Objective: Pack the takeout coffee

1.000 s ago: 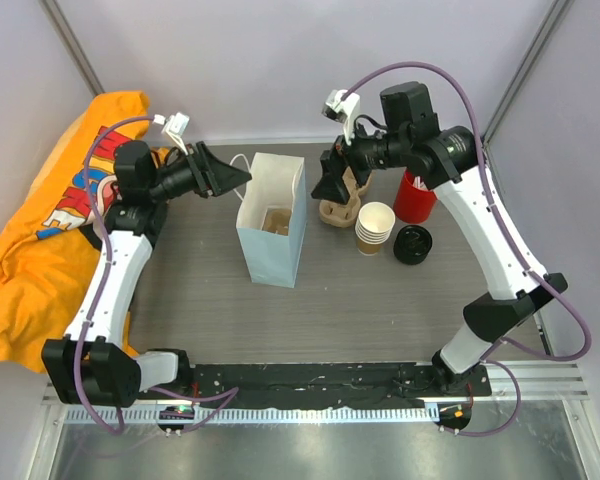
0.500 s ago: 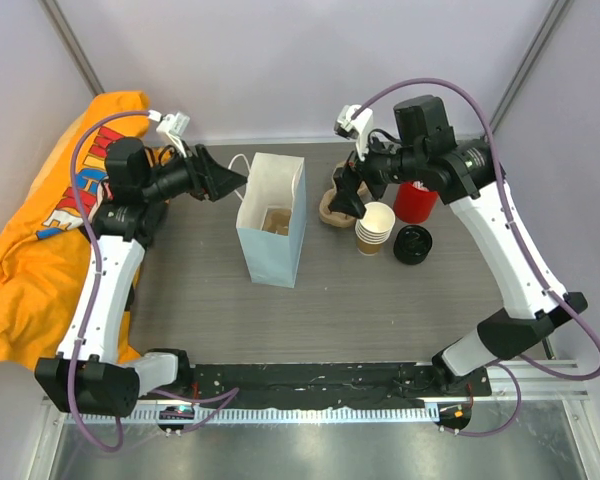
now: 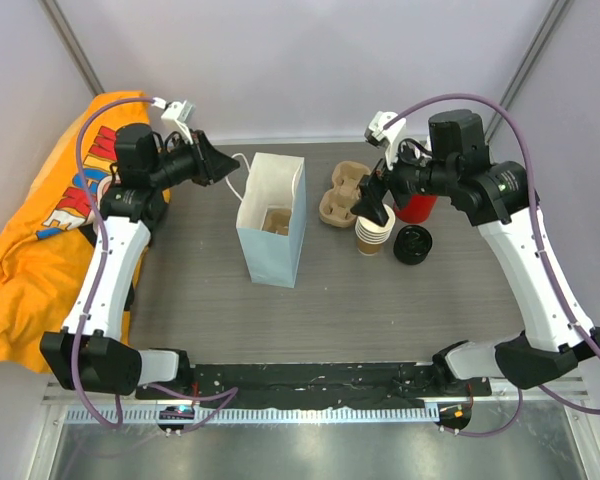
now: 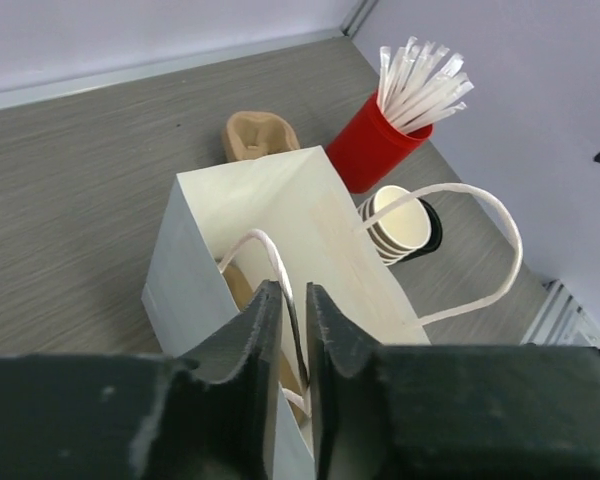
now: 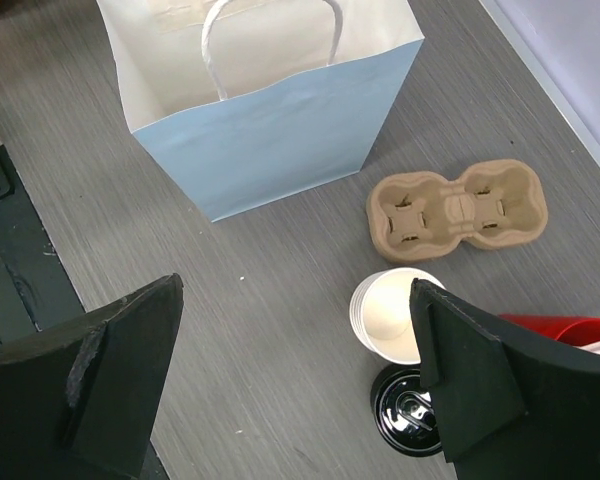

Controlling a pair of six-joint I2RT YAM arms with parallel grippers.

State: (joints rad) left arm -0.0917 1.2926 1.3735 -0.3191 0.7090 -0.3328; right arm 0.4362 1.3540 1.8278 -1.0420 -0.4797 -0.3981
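No brown cup with a black lid shows in any view. A white paper bag [image 3: 272, 225] stands open mid-table with something brown [image 3: 277, 220] inside; I cannot tell what it is. My left gripper [image 3: 223, 165] is shut on the bag's near handle [image 4: 268, 258], and in the left wrist view [image 4: 292, 305] the strap runs between its fingers. My right gripper [image 3: 373, 200] is open and empty, hovering over the stack of lidless cups [image 3: 375, 230]. In the right wrist view [image 5: 295, 380] the stack [image 5: 392, 315] lies near its right finger [image 5: 470, 385].
A cardboard cup carrier [image 3: 342, 197] lies behind the cup stack. A red holder of straws [image 3: 416, 203] and loose black lids [image 3: 413, 244] sit to the right. An orange cloth [image 3: 40, 230] hangs over the table's left edge. The carrier [image 5: 458, 210] and the lids [image 5: 410, 412] also show in the right wrist view.
My right gripper has moved right, from the cup carrier to above the stack of cups, and the arm has swung outward. My left gripper has closed at the handle, shifting only a little.
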